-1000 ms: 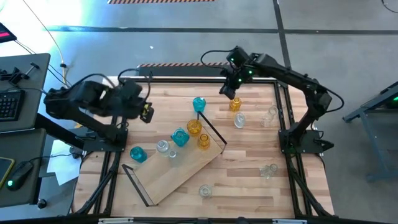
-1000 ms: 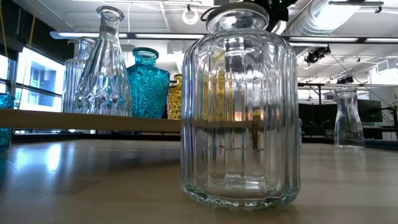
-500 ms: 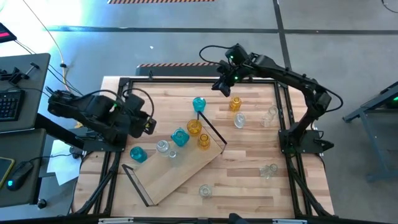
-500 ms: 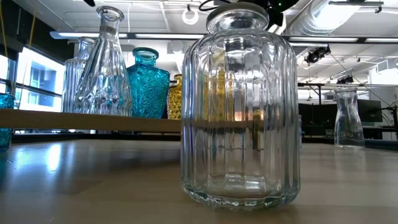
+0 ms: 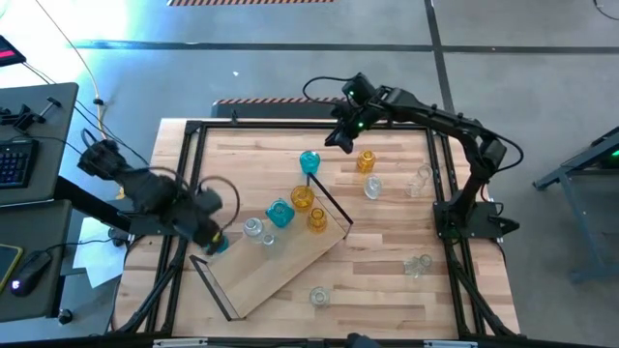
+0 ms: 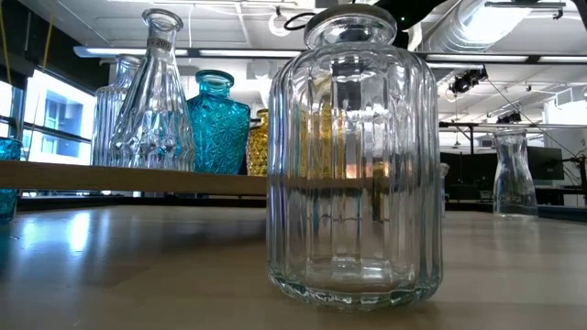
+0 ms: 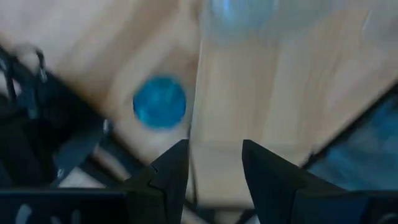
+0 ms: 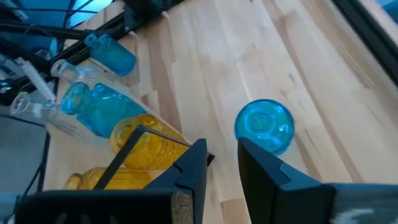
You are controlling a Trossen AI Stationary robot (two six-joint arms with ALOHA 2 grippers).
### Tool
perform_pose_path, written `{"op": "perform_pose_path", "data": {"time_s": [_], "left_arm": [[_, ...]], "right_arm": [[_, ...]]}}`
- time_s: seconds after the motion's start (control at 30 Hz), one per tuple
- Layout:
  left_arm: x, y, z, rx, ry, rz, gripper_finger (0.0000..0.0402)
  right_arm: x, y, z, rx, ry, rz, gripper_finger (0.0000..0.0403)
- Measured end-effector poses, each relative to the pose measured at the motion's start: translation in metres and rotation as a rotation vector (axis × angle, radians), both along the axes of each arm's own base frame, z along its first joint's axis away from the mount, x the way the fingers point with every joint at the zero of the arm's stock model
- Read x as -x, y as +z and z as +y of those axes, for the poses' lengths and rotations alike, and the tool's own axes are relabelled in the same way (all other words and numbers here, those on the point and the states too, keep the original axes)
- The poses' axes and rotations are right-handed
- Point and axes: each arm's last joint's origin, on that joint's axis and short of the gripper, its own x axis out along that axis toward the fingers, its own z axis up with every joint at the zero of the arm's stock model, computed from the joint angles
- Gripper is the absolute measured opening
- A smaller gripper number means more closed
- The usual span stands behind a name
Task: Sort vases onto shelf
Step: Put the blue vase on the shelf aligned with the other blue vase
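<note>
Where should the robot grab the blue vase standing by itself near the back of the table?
Probably from straight above, at the top. The teal vase stands upright with its round mouth facing up, on bare table just off the shelf. The right gripper hovers close by with fingers apart, but must open wider to close across the wide top.

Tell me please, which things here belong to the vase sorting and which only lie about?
Belonging: teal-blue glass vases, amber-yellow glass vases, clear glass vases, long light-wood shelf board, left gripper, right gripper.

Lying about: black keyboard, black computer mouse.
</note>
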Motion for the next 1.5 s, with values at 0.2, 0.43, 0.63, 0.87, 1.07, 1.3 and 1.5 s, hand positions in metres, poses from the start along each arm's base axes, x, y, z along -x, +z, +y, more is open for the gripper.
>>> {"op": "perform_pose_path", "data": {"time_s": [0.2,0.43,0.63,0.87,1.07,1.3,1.5], "left_arm": [[0.013,-0.024,-0.015,-0.018,-0.104,0.109,0.0140],[0.017,-0.043,-0.015,-0.103,-0.040,0.131,0.0140],[0.011,-0.054,-0.016,-0.142,0.045,0.029,0.0145],[0.004,-0.054,-0.024,-0.046,0.048,-0.099,0.0185],[0.011,-0.047,-0.019,-0.004,0.096,-0.112,0.0228],[0.013,-0.044,-0.007,0.050,0.257,-0.063,0.0239],[0.004,-0.048,-0.003,-0.026,0.306,-0.091,0.0239]], "right_arm": [[0.001,0.001,0.000,-0.036,0.033,-0.026,0.0073],[0.001,0.001,0.001,-0.050,0.064,-0.034,0.0073],[0.003,0.000,0.004,-0.104,0.097,-0.038,0.0073],[0.009,0.002,0.009,-0.241,0.193,-0.074,0.0073],[0.013,0.006,0.008,-0.205,0.210,-0.097,0.0073],[0.022,0.014,0.006,-0.186,0.200,-0.110,0.0073],[0.032,0.025,0.004,-0.190,0.163,-0.128,0.0073]]}}
